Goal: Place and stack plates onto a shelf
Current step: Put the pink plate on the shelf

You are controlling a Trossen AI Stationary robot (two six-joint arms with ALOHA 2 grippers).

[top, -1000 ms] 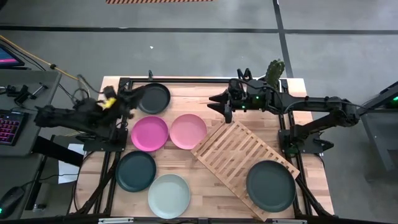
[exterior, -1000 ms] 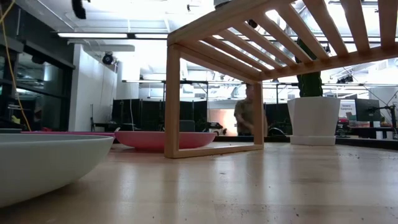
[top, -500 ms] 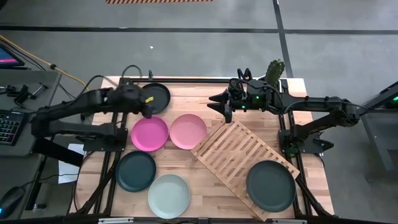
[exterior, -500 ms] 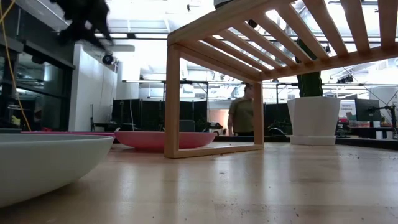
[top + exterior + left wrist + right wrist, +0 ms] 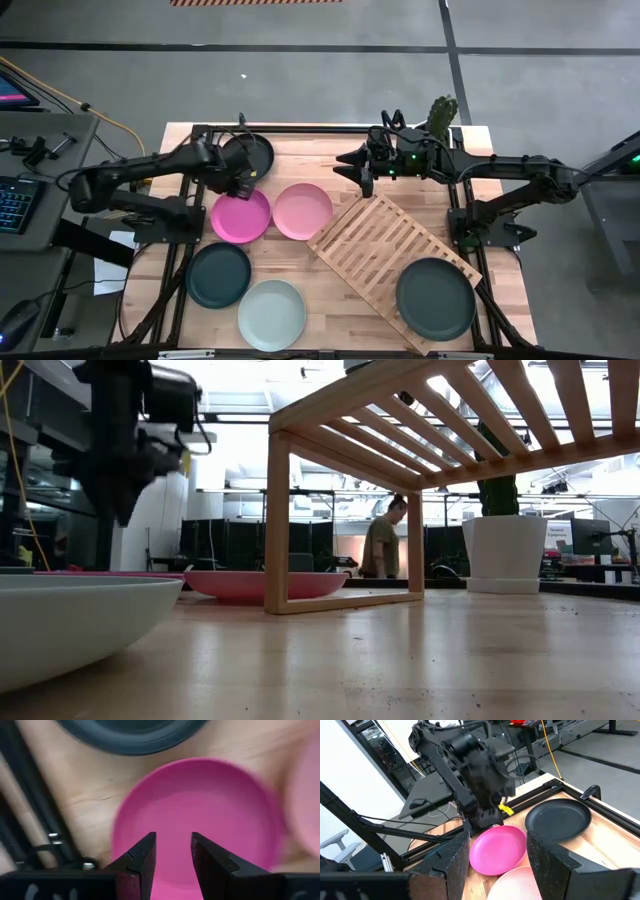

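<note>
The left gripper [image 5: 238,183] hangs over the far rim of the magenta plate [image 5: 241,214], its fingers [image 5: 141,861] a little apart and holding nothing. Just beside it lies the light pink plate [image 5: 302,211]. The slatted shelf [image 5: 385,251] stands right of these, 1 black plate [image 5: 436,298] on its near end. The right gripper [image 5: 347,165] waits at the far edge with its fingers partly open.

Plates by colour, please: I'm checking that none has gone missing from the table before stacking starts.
Black plates: 2
Magenta plate: 1
Light pink plate: 1
Dark teal plate: 1
Pale mint plate: 1
Total: 6
</note>
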